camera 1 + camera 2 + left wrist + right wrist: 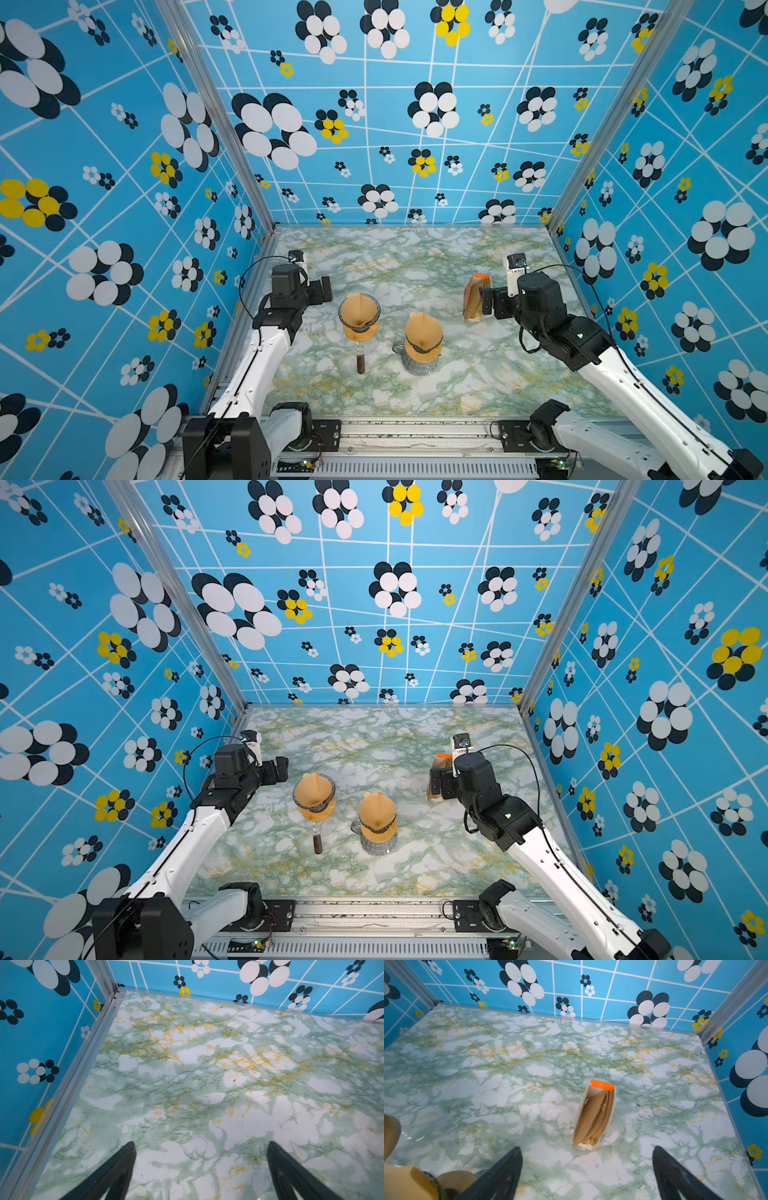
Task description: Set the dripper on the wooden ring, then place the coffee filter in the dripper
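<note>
While neither arm holds anything, the thing nearest the rail is the glass carafe (419,366), upright on the marbled surface (478,386). It carries a banded dripper (432,343), and a brown coffee filter (423,330) sits in that dripper point down, so the cone walls prop the paper and no grip is needed.

Just beside it and slightly further back stands a clear dripper (340,313) with a 2nd filter (360,309) opened out against its rim. By the look of these 2, the placing is done.

Beyond them the left pincer (200,1144) hangs over bare surface, jaws wide apart and empty. It is off to the side of the glassware, probably to avoid knocking it.

The right pincer (586,1148) is also spread wide with nothing between its jaws. It faces the filter pack (595,1113), which stands on edge with its orange-flapped end open and spare papers fanned inside, presumably so 1 sheet can be pinched out. In the right wrist view the pack lies just ahead of the tips and apart from them.
</note>
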You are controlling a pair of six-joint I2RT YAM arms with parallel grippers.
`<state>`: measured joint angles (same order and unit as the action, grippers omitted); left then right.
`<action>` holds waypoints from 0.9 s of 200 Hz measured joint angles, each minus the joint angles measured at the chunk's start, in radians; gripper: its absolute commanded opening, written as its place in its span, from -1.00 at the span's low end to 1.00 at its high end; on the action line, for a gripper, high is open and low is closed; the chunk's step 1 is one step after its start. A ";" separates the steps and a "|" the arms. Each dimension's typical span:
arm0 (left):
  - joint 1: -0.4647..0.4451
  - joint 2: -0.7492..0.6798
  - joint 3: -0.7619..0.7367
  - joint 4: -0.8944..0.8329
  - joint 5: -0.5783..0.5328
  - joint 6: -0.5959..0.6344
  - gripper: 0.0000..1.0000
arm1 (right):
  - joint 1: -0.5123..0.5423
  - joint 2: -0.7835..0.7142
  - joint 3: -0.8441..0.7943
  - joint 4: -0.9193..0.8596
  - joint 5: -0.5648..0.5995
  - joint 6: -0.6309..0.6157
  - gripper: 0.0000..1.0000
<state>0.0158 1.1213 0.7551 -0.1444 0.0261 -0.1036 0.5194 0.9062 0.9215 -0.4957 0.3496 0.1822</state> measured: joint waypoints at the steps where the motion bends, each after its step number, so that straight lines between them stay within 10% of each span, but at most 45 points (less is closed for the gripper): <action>1: 0.000 0.002 -0.003 0.005 -0.002 0.000 0.98 | -0.004 -0.002 -0.005 0.002 -0.002 0.000 0.98; 180: -0.039 0.151 -0.354 0.656 -0.072 0.106 0.98 | -0.327 0.077 -0.387 0.444 -0.034 0.043 0.98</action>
<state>-0.0235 1.2720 0.4011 0.5114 -0.0463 0.0021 0.1921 0.9829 0.5343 -0.0513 0.3161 0.2253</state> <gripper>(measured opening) 0.990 0.990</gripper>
